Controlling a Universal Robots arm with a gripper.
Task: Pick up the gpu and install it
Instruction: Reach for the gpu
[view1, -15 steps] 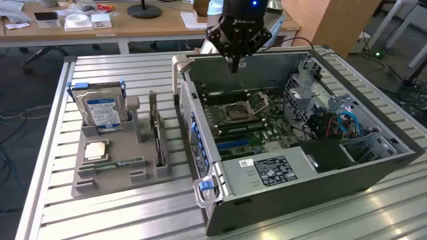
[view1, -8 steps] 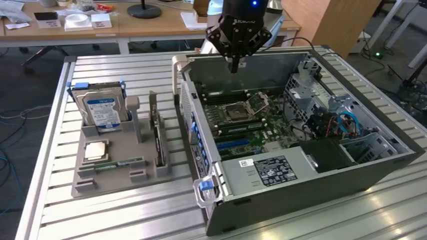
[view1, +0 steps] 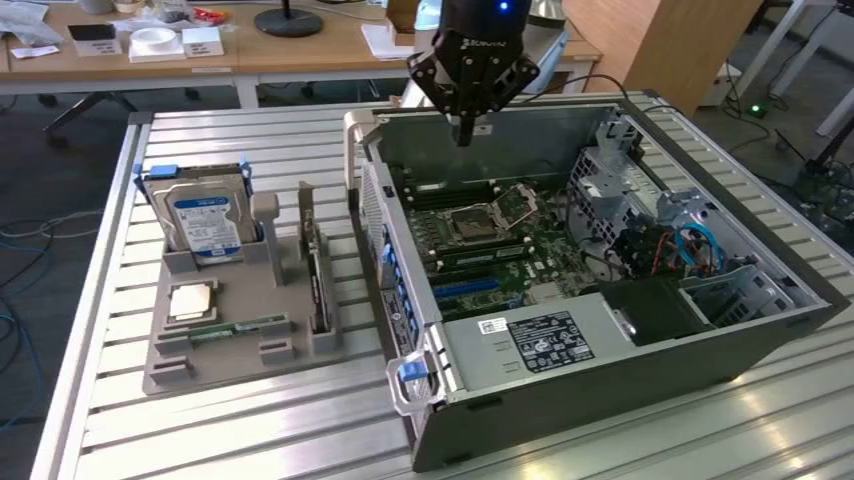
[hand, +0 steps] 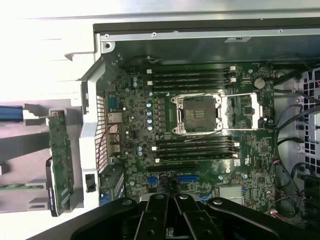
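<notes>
1. the pincer (view1: 465, 128) (hand: 171, 201) has its fingers pressed together on nothing, and it touches no part.
2. the arm hangs straight down with the pincer pointing downward, above the inside of the open computer case (view1: 747, 320).
3. below the pincer, inside the case, lies the motherboard (view1: 494, 250) (hand: 200, 150) with its bare cpu socket (view1: 477, 225) (hand: 196, 115).
4. the gpu (view1: 318, 280) (hand: 61, 165) stands on edge in a slot of the grey tray (view1: 220, 360). it is outside the case and well apart from the pincer, off to the exterior view's left of it and nearer that camera.
5. farther from the pincer on the same tray, a hard drive (view1: 200, 220) stands upright, a ram stick (view1: 240, 327) stands on its long edge, and a square chip (view1: 191, 300) lies flat.
6. case and tray rest on a slatted metal counter (view1: 240, 140). beyond the pincer stand wooden desks (view1: 320, 55) with small things on them.
</notes>
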